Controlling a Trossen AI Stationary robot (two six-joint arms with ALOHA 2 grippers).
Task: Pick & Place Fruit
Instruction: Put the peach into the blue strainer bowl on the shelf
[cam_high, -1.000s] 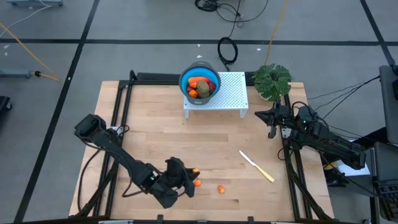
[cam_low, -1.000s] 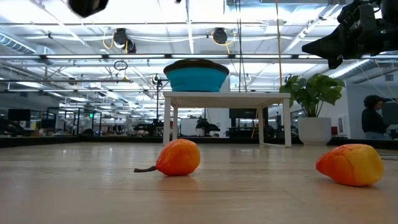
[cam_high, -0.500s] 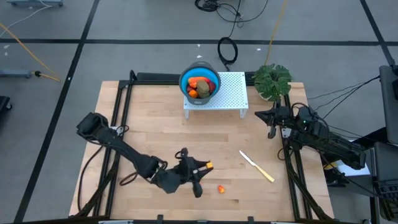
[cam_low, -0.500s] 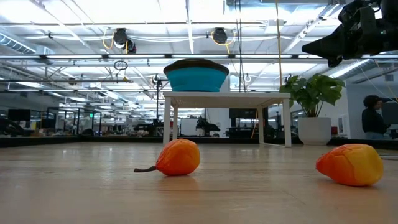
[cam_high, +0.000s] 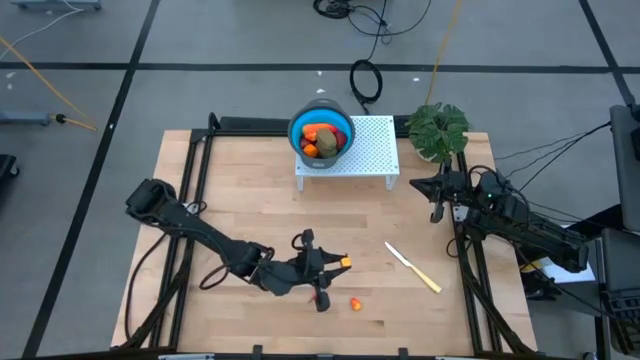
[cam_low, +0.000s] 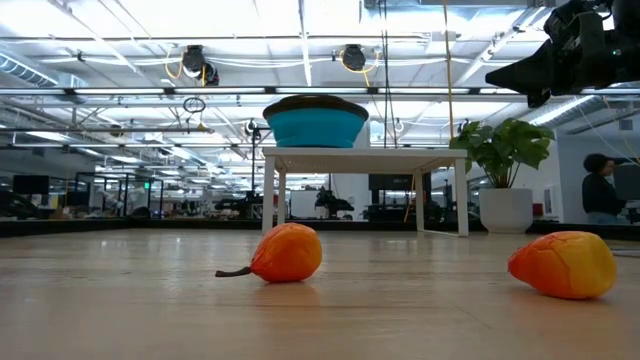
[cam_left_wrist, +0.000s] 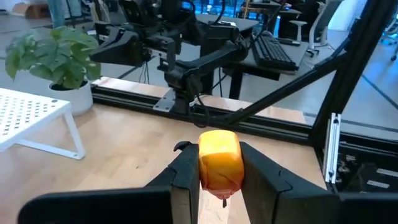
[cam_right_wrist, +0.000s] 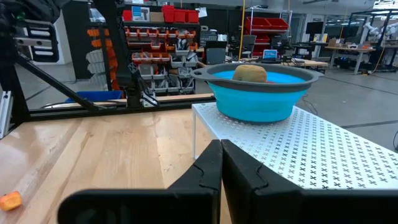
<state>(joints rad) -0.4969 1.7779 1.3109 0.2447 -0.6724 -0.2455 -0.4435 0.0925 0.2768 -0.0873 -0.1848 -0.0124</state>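
My left gripper (cam_high: 336, 265) hovers over the table's near middle, shut on a small orange-yellow fruit piece (cam_left_wrist: 219, 158). Two more orange pieces lie on the wood just below and nearer: one with a stem (cam_low: 288, 253), one plump (cam_low: 563, 265). The blue bowl (cam_high: 322, 133) on the white riser (cam_high: 370, 150) holds several fruits, a brown oval (cam_right_wrist: 250, 73) among them. My right gripper (cam_high: 437, 203) waits shut at the table's right edge, raised and touching nothing. My left gripper pinches the orange-yellow piece by its two opposite sides (cam_left_wrist: 204, 163) between the free ends of its fingers (cam_left_wrist: 185, 177). The fingers come in about level, pointing toward the table's right edge. The piece is lifted clear of the wood, a small dark stem (cam_left_wrist: 224, 201) hanging from its underside.
A pale-handled knife (cam_high: 413, 268) lies on the wood right of my left gripper. A potted plant (cam_high: 437, 128) stands at the far right corner beside the riser. Bare wood stretches between the gripper and the riser. A person (cam_low: 603, 185) is in the room behind.
My left gripper has swung toward the table's right edge and risen a little, rolling about its own axis, with the orange-yellow piece staying between its fingers. The two pieces on the wood have kept still.
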